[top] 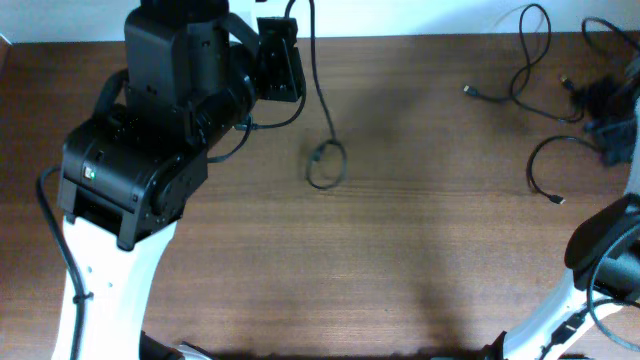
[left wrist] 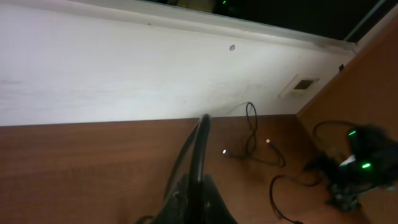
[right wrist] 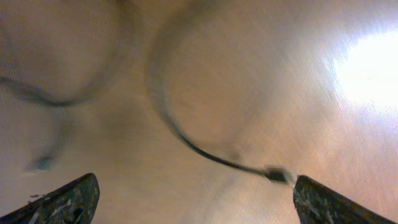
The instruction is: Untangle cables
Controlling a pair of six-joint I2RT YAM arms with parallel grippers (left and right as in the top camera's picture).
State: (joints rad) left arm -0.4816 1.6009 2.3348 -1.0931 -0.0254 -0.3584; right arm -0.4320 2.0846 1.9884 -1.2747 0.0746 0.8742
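My left gripper [top: 282, 62] is raised at the table's back edge. In the left wrist view its jaws [left wrist: 199, 196] are shut on a thin black cable [left wrist: 200, 140]. That cable [top: 318, 90] hangs down to a small loop [top: 325, 165] on the table. More thin cables lie at the back right: one with a plug end [top: 467, 90] and one curved [top: 535, 165]. My right gripper [top: 608, 118] is blurred over the loose cables there. In the right wrist view its fingers [right wrist: 196, 186] are open, and a curved cable's plug [right wrist: 278, 175] lies by the right finger.
The brown wooden table [top: 420, 260] meets a white wall [left wrist: 124, 74] at the back. The left arm's bulky black body [top: 140, 150] covers the table's left side. The right arm's base [top: 600, 250] stands at the front right corner.
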